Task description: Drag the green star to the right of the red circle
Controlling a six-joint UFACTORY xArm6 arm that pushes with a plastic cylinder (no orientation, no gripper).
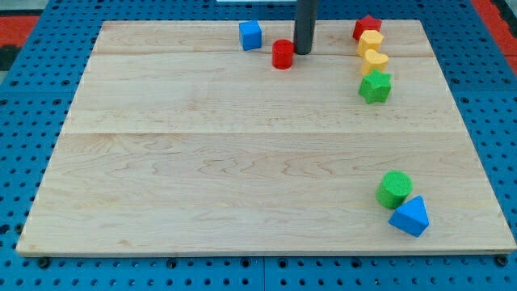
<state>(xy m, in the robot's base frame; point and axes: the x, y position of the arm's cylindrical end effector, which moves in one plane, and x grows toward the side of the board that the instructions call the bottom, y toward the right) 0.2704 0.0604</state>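
The pale wooden counter [202, 178], a board of light planks, lies on a blue perforated base [24, 121] that frames it on every side. Most of the counter is bare wood: the whole middle, the 9 o'clock side and the 6 to 8 o'clock stretch give wide room to slide a block.

The dark straight rod [306, 20] comes down from 12 o'clock, and my tip [303, 52] rests on the wood just beside the red cylinder-shaped circle block [282, 54], at its 3 o'clock side; whether they touch I cannot tell. The end effector is only this rod, with nothing that spreads or closes, and it holds nothing.

The blue triangular block [410, 217] sits near the counter's 5 o'clock corner, touching or nearly touching the green round block [394, 188] at its 11 o'clock.

The green star block [375, 86] lies at about 2 o'clock on the counter, well apart from the red circle block and my tip. It ends a tight column: yellow block [375, 62] above it, another yellow block [370, 41] next, and a red block [366, 27] close to the 12 o'clock edge.

The blue cube [250, 35] stands near that same edge, at 10 o'clock of the red circle block.
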